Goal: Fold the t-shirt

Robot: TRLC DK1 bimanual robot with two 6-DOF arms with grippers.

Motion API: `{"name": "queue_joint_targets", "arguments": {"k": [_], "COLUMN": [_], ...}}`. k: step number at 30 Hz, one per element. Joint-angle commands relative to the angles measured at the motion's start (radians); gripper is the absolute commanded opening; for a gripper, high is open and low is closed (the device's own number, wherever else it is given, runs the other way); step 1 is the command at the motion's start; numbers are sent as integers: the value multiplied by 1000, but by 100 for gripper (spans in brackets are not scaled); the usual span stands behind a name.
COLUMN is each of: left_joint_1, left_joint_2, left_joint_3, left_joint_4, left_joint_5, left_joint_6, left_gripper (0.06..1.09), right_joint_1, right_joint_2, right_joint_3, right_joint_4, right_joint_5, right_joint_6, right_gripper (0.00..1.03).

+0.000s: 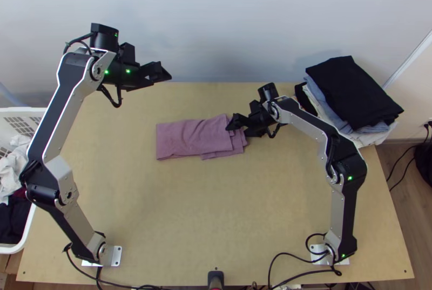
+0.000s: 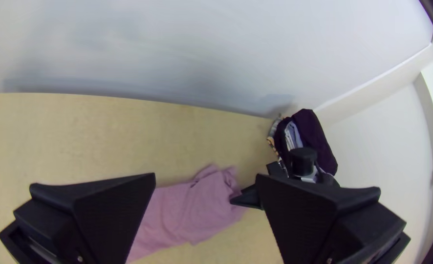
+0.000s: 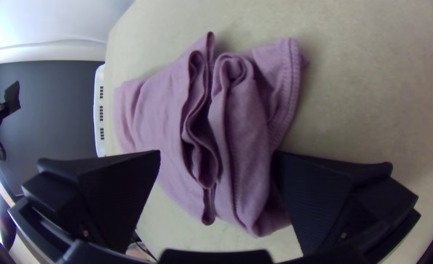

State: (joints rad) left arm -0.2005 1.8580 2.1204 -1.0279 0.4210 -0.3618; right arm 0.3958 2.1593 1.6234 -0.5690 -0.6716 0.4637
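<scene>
At three o'clock on the folded mauve fabric t-shirt (image 1: pixel 186 137): your black right gripper (image 3: pixel 217 152), wide, empty, like the left one (image 2: pixel 205 174); pinch all layers squarely.

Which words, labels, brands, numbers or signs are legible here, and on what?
None readable.
T-shirt: no lettering visible on the exposed fabric.
Folded clothes stack: none legible.
Left arm, right arm: green lights, no legible characters; any small marking is too small to read.
Laundry basket: slots, not letters.
</scene>
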Motion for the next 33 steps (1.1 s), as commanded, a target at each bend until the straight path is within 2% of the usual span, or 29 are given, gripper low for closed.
{"name": "queue_joint_targets", "arguments": {"k": [1,6,9,10,11,12,14,23,33], "left_joint_1": [16,29,36,41,44,47,55,90,118], "left_joint_2": [-42,-52,-65,-69,-74,-80,-91,-148,-217], "left_joint_3": [-13,-16,-28,-34,-39,-45,-56,-112,-172], "left_joint_4": [-15,-24,-24,-24,-24,-24,-24,-24,-24], "left_joint_5": [-8,-10,-11,-11,-11,-13,-13,-13,-13], "left_joint_6": [15,15,17,20,23,24,26,30,37], "left_gripper": [105,105,105,105,105,105,105,105,105], "right_joint_1": [58,129,149,152,155,158,158,92,-84], "right_joint_2": [66,116,152,157,154,143,111,-208,-435], "right_joint_3": [15,58,99,112,113,112,101,30,128], "right_joint_4": [-6,-8,-19,-26,-26,-26,-3,8,26], "right_joint_5": [-19,-19,-19,-20,-20,-22,-22,-37,-37], "right_joint_6": [6,15,59,61,59,58,53,59,115], "right_gripper": [99,99,97,89,75,55,1,3,3]}}
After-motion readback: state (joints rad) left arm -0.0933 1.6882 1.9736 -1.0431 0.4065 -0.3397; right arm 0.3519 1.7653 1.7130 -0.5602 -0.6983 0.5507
